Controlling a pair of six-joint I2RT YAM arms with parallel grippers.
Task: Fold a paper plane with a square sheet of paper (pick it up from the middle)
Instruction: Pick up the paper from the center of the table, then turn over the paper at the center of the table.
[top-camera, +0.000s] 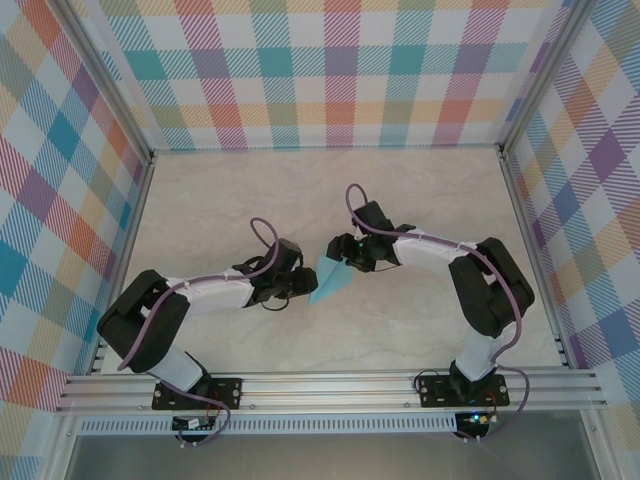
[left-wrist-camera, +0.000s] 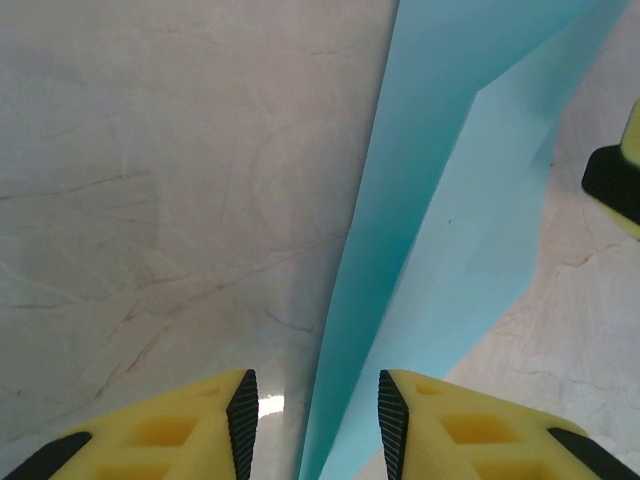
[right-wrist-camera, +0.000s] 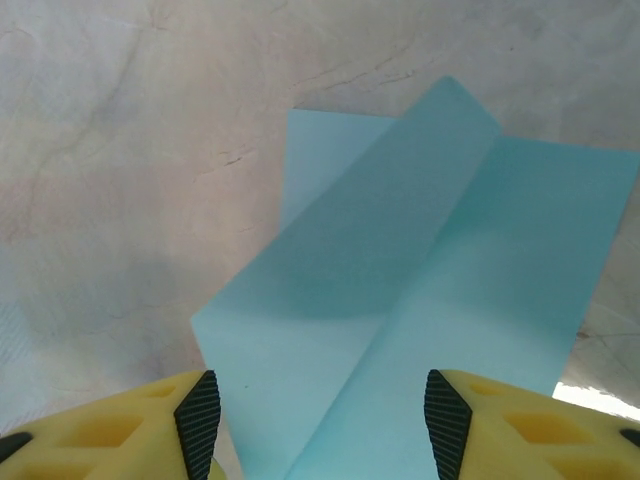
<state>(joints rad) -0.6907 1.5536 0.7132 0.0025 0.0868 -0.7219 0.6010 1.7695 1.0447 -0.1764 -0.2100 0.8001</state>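
The light blue sheet of paper (top-camera: 329, 283) lies on the table between the two grippers, folded into a narrow pointed paper plane shape with a centre crease. My left gripper (top-camera: 303, 284) is at its left edge and my right gripper (top-camera: 346, 257) is at its upper right end. In the left wrist view the left gripper (left-wrist-camera: 318, 425) is open, and a raised flap of the paper (left-wrist-camera: 450, 200) runs through the gap without touching either pad. In the right wrist view the right gripper (right-wrist-camera: 322, 420) stands wide open over the creased paper (right-wrist-camera: 420, 280), not clamping it.
The marble-look table (top-camera: 250, 190) is boxed in by plaid walls on three sides, with an aluminium rail (top-camera: 330, 385) along the near edge. A finger of the right gripper (left-wrist-camera: 612, 185) shows at the right edge of the left wrist view, close to the paper.
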